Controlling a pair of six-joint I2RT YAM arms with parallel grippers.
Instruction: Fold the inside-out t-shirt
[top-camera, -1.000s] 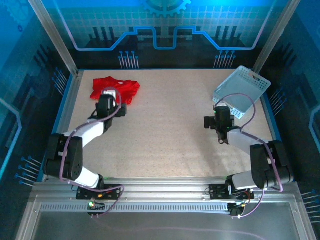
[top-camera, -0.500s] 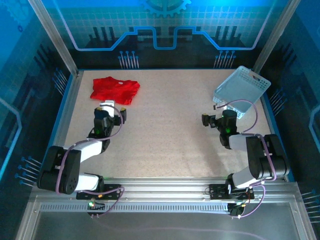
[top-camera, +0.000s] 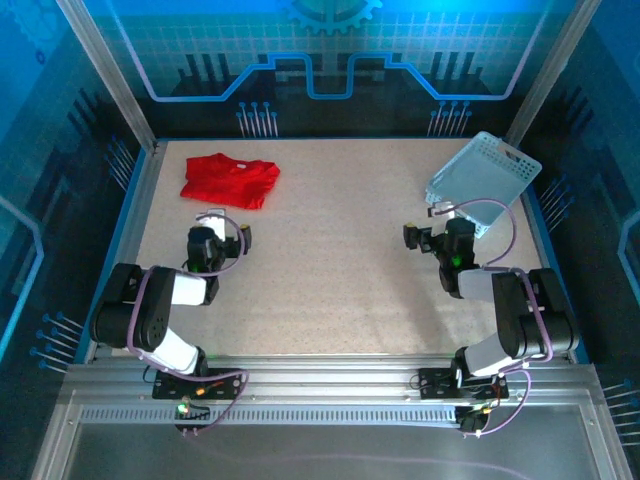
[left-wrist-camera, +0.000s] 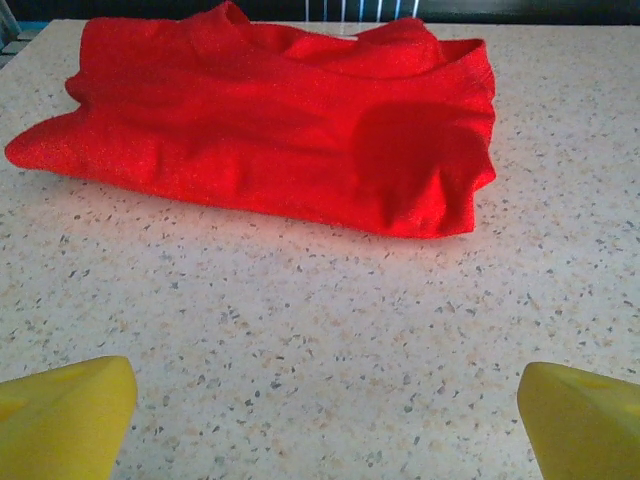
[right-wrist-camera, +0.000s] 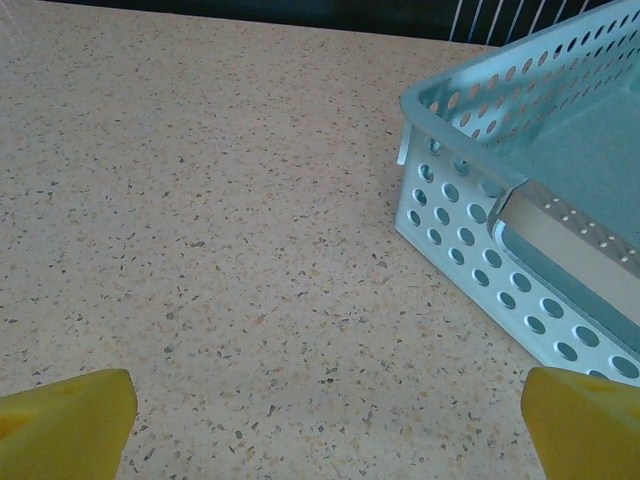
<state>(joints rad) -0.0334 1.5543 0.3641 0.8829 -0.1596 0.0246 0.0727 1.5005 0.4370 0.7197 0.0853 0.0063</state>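
Red t-shirt (left-wrist-camera: 270, 120) lies far left on the desk (top-camera: 330, 270), just beyond my left claw (left-wrist-camera: 325, 425), which is released and faces its near edge, likely to reach it. Right claw (right-wrist-camera: 330, 425) is released too, empty, near the basket (right-wrist-camera: 500, 190).

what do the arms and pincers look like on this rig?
Left arm and right arm: black joints, white link covers, a looping purple cable each. Left pincer and right pincer: blunt yellow fingertips.
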